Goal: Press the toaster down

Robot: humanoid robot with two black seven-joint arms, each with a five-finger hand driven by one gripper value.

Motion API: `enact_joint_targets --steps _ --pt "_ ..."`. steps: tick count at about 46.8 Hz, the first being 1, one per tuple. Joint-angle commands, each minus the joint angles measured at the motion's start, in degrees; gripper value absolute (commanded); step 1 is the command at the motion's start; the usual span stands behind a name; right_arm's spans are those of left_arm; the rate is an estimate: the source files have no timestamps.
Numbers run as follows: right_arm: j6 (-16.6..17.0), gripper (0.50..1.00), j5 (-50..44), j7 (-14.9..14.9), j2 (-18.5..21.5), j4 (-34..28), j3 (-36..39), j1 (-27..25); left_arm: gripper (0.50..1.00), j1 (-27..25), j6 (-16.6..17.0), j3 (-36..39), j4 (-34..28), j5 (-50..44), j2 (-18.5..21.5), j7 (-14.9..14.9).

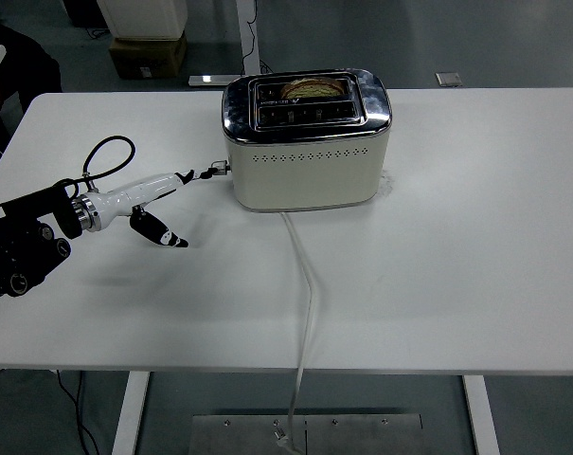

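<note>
A cream toaster (307, 163) with a chrome top stands at the back middle of the white table (438, 275). A slice of bread (312, 88) sits low in its rear slot, with only the crust showing. The toaster's lever (221, 168) is on its left end, low in its travel. My left hand (191, 207), white with black fingertips, reaches in from the left. Its fingers (202, 174) point at the lever, just short of it, and its thumb (167, 237) hangs below. The hand holds nothing.
The toaster's white cord (308, 284) runs from its front across the table and over the near edge. A black cable loop (109, 152) rises from my left wrist. Cardboard boxes (146, 52) stand on the floor behind the table.
</note>
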Motion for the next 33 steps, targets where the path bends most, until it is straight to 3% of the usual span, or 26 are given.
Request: enact_joint_targets --steps 1,33 --pt "0.0 1.0 0.0 -0.1 0.0 0.0 0.0 0.0 1.0 0.1 0.1 0.0 0.0 -0.3 0.3 0.0" --pt "0.0 1.0 0.0 0.0 0.0 0.0 0.0 0.0 1.0 0.7 0.1 -0.1 0.0 -3.3 1.0 0.0"
